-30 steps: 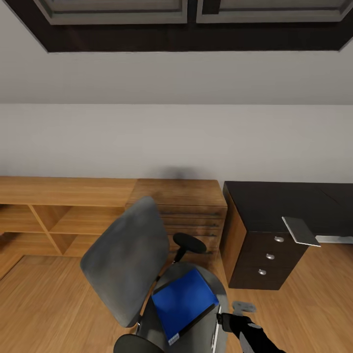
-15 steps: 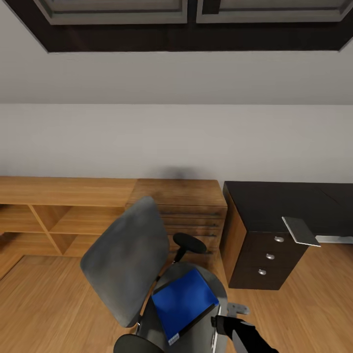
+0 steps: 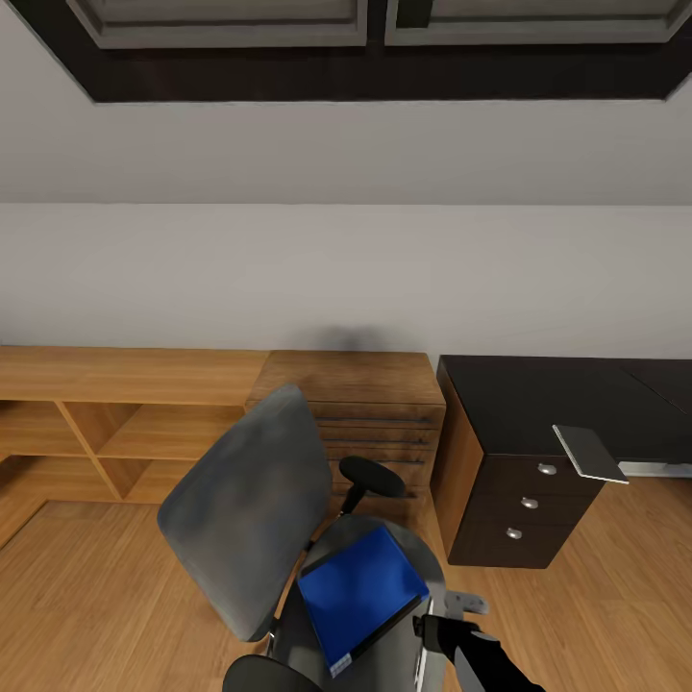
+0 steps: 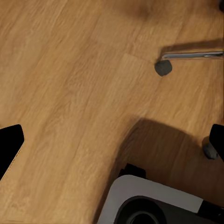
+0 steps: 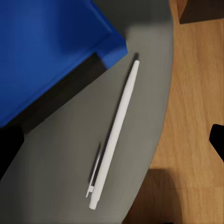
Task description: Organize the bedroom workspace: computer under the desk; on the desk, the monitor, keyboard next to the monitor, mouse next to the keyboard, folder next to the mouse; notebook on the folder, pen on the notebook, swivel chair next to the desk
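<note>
Our right gripper [image 3: 431,627] hangs wide open over the pen [image 5: 115,135] near the swivel chair [image 3: 384,663] seat's edge, beside the folder [image 3: 362,593].

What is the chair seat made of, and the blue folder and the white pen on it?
The swivel chair seat looks like soft grey fabric: matte, no shine. The folder looks like smooth plastic or coated card: flat, even bright blue. The pen seems plastic, perhaps metal: pale, smooth, thin, with a clip.
</note>
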`<state>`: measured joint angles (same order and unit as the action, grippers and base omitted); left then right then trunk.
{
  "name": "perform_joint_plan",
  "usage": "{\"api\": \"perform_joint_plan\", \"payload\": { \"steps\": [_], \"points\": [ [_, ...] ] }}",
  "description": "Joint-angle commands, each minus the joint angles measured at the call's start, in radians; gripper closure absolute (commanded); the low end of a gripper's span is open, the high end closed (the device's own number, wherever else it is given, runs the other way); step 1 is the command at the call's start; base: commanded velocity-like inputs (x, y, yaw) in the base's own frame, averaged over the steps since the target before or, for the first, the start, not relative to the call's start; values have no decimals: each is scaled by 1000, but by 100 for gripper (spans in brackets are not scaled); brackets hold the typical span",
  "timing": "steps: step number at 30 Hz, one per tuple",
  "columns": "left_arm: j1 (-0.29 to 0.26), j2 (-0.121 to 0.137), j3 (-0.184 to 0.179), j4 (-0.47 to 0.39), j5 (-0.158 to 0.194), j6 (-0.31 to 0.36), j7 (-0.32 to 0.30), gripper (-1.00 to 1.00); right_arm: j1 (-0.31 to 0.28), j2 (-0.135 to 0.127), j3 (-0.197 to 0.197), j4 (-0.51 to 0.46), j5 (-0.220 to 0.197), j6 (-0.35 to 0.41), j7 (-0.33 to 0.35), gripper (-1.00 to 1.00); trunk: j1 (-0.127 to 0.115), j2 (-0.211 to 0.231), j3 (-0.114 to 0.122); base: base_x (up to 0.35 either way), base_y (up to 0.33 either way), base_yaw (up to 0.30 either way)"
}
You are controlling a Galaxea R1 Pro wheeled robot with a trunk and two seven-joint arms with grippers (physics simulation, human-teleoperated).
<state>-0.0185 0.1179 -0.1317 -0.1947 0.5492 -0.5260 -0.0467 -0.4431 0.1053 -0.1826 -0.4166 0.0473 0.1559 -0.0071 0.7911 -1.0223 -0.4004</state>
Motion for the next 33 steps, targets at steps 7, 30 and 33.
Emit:
{"api": "perform_joint_plan", "payload": {
  "steps": [7,30,33],
  "points": [
    [-1,20,-9,-4,24,-5,-7,-100,0,-2,-4,-2,6,-19,-1,-100,8,-15,-7,0,0,0],
    [0,60,-5,-66,32,1,-2,-100,0,-4,-2,1,9,-41,-2,-100,96,-176,-79,0,0,0],
    [0,48,-6,-54,34,7,-4,-100,5,-2,-2,13,9,-52,-12,-100,100,-182,-82,0,0,0]
  ]
}}
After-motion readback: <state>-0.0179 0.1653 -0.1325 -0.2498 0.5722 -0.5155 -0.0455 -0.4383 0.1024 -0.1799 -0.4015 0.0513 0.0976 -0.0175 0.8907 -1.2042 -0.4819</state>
